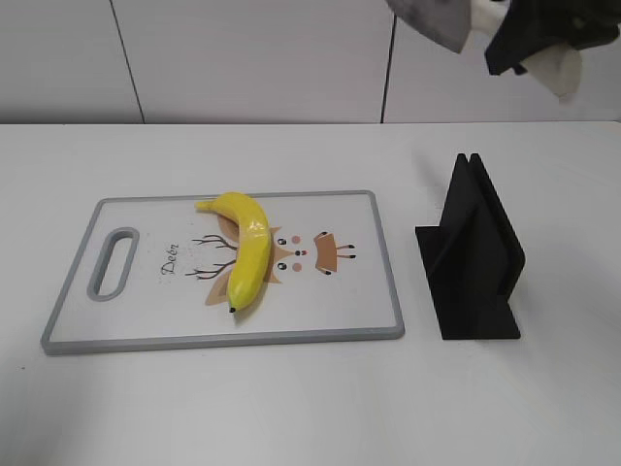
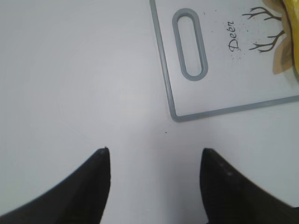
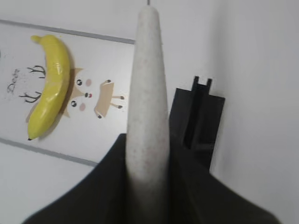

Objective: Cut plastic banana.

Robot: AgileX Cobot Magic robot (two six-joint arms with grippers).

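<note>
Right wrist view shows the right gripper (image 3: 147, 186) closed on a pale speckled knife (image 3: 147, 93), blade edge-on and pointing away from the camera — held high, well above the table. Below it stand the empty black knife holder (image 3: 196, 116) and, to its left, the cutting board (image 3: 117, 60). The plastic banana (image 1: 245, 257) lies whole on the board's middle, over the deer drawing, dark tip toward the near edge. The left gripper (image 2: 154, 186) hovers over bare table beside the board's handle end, fingers spread wide and holding nothing. Judging from this, the knife is in hand and the banana still uncut — next the blade goes back down into the black holder.
</note>
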